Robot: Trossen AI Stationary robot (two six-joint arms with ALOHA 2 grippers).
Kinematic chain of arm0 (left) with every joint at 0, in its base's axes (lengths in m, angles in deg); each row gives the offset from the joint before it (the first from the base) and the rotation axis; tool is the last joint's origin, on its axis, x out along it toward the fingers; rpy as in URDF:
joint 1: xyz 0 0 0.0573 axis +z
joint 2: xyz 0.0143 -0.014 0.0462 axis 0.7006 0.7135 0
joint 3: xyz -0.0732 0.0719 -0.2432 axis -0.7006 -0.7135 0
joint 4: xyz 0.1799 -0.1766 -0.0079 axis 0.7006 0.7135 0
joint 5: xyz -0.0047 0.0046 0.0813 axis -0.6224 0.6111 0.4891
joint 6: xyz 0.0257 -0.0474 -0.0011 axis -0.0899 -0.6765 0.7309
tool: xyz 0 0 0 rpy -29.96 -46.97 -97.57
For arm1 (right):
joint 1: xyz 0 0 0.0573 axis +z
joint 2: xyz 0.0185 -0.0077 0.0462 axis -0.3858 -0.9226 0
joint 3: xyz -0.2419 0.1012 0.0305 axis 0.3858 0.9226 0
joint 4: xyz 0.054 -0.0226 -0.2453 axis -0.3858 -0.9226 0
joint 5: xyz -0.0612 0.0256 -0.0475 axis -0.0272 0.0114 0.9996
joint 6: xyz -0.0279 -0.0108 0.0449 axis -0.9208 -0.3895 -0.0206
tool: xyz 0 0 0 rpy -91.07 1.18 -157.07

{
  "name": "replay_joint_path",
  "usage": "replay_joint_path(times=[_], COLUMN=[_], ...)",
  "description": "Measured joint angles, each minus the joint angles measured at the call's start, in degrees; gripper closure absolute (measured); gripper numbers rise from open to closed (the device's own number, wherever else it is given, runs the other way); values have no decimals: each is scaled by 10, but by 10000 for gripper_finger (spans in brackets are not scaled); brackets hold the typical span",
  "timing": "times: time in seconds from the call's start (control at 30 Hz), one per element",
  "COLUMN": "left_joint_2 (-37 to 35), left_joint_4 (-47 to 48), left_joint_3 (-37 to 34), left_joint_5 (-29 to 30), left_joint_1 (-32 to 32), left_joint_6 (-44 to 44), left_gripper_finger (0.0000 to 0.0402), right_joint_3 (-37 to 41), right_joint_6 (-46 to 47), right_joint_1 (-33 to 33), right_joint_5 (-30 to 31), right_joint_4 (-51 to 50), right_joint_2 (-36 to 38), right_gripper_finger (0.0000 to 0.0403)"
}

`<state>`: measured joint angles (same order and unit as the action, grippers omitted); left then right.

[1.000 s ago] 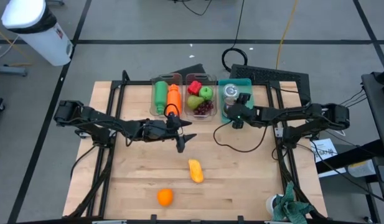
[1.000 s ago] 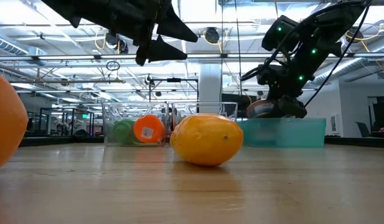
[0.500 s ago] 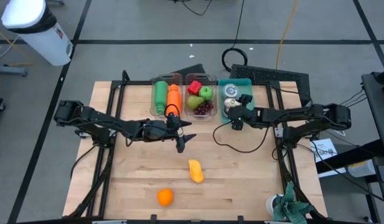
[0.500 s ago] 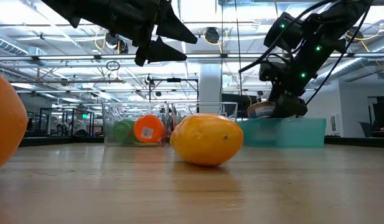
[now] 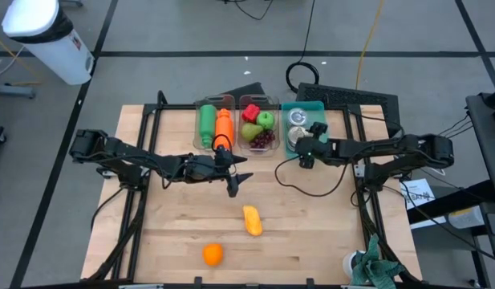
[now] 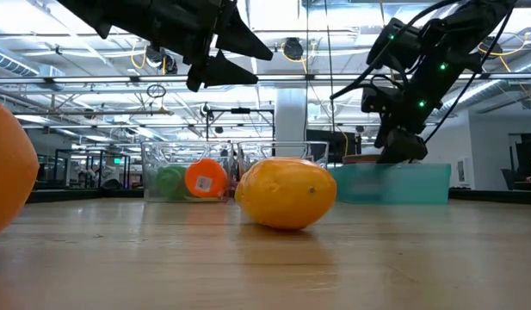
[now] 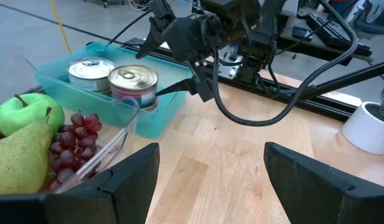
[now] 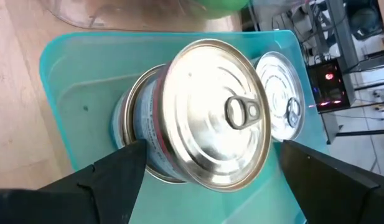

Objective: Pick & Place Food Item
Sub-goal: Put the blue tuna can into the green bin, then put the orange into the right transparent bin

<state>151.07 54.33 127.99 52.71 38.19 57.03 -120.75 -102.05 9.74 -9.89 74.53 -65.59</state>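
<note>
Having just released, the right tool [image 5: 310, 149] stood wide open above the can [image 8: 204, 118], now resting in the teal bin [image 5: 289, 108]; the left tool [image 5: 236, 183] hung open, empty.

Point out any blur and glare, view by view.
Low view: the orange at the edge is a blurred blob, and bright ceiling lights leave the arms as silhouettes. Right wrist view: the can lid glares, and the dark fingers are soft. Left wrist view: the fingers blur. High view: even light.
</note>
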Motion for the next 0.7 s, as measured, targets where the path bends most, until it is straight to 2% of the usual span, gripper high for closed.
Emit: replay_joint_path(times=[0.13,0.43,0.5,0.63,0.7], left_joint_2=[0,0,0,0,0], left_joint_4=[0,9,18,50,69], left_joint_3=[0,0,0,0,0], left_joint_5=[0,-1,-9,-49,-74], left_joint_1=[0,0,0,0,0], left_joint_6=[0,0,0,-3,-21], left_gripper_finger=[103,103,103,103,103], right_joint_3=[0,0,0,0,0], right_joint_6=[2,39,73,143,160], right_joint_1=[1,29,39,57,72], right_joint_5=[-3,-81,-123,-268,-307], right_joint_4=[-7,-6,-6,27,46], right_joint_2=[8,89,115,147,151], right_gripper_finger=[54,55,57,61,62])
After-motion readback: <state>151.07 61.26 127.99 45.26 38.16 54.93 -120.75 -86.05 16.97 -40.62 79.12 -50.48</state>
